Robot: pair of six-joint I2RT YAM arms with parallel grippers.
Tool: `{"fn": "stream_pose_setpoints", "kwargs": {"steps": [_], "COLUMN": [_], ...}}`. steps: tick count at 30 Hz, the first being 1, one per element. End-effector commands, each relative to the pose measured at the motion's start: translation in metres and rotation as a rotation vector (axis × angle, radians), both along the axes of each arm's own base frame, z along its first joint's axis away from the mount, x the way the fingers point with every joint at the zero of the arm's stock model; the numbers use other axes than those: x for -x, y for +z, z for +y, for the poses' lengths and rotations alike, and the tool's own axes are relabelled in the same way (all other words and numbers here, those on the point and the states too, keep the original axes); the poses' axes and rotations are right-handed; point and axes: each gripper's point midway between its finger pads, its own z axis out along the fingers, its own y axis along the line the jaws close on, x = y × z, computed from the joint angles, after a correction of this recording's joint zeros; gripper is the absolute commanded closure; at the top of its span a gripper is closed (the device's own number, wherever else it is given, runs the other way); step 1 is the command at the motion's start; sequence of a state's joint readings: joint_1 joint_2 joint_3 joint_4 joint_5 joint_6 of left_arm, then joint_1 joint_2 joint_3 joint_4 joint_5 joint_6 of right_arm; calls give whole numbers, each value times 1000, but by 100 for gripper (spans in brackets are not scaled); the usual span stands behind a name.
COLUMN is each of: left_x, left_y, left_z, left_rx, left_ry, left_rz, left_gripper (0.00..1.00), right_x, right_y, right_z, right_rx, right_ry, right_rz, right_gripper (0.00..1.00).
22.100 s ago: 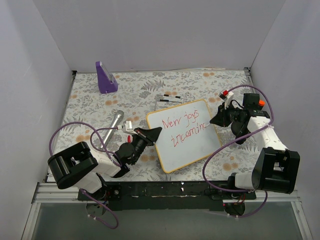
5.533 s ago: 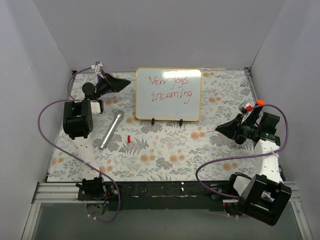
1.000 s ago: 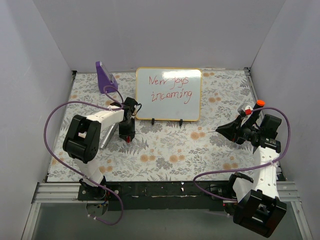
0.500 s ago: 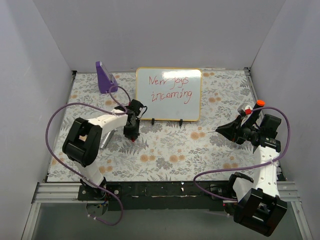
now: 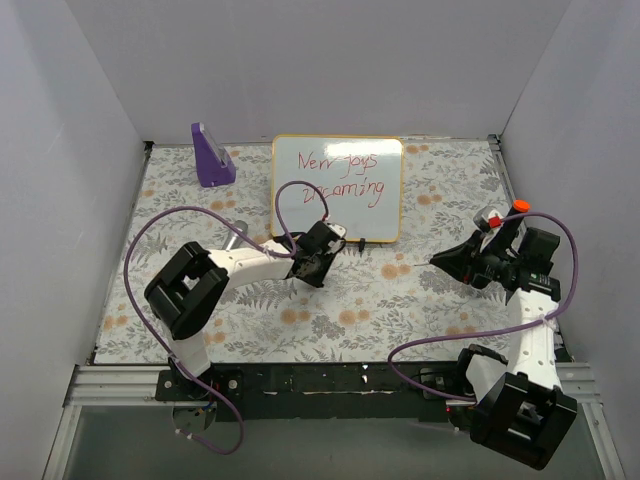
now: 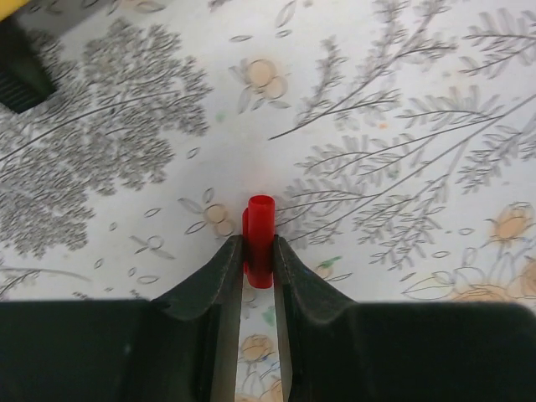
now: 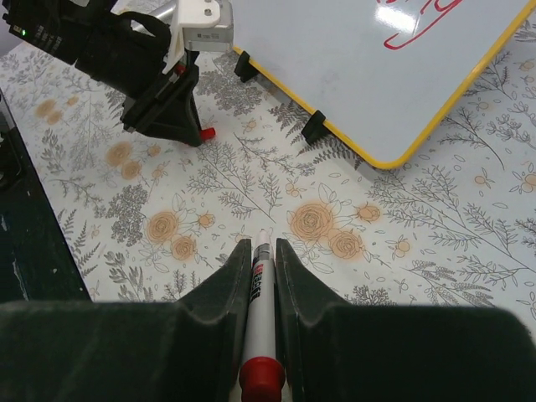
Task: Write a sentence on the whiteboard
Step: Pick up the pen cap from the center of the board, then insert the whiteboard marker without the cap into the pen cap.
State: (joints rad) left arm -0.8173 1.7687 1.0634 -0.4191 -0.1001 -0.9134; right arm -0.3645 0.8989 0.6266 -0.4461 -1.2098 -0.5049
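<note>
Whiteboard (image 5: 337, 188) stands upright at the middle of the table's (image 5: 400, 310) far edge, red sentence (image 5: 342, 175) facing the arms. Left gripper (image 6: 258, 251) is clamped on a small red cap (image 6: 260, 222), just in front of the board's lower edge, by its feet. Right gripper (image 7: 256, 251) is pinched on a marker (image 7: 258, 285) near the table's right edge, well apart from the board.

- Desk (image 5: 350, 310), rear centre: whiteboard (image 5: 337, 188), propped up, bearing the sentence (image 5: 340, 172).
- Rear, left of it: wedge stand (image 5: 211, 155).
- Before the board's lower edge: left claw (image 6: 258, 260) gripping a cap (image 6: 260, 239).
- Far right: right claw (image 7: 257, 251) gripping a marker (image 7: 258, 285).
</note>
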Motion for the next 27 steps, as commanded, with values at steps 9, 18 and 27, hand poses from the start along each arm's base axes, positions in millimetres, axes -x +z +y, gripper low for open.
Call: {"fn": "stream_pose_setpoints", "kwargs": {"steps": [9, 18, 27], "left_x": [32, 37, 43], "left_y": [-10, 14, 20], "left_z": [-47, -66, -78], "left_rx": [91, 198, 256], "left_ry": [-192, -261, -341], "left_rz": [-5, -58, -91], "left_gripper": [92, 92, 92], "right_x": [-2, -3, -5], "right_y": [2, -17, -40], "right_z": [13, 33, 61], "right_rx": [-48, -110, -123], "right_ry": [81, 150, 248], "right_rz": [14, 130, 264], "right_gripper": [99, 99, 99]}}
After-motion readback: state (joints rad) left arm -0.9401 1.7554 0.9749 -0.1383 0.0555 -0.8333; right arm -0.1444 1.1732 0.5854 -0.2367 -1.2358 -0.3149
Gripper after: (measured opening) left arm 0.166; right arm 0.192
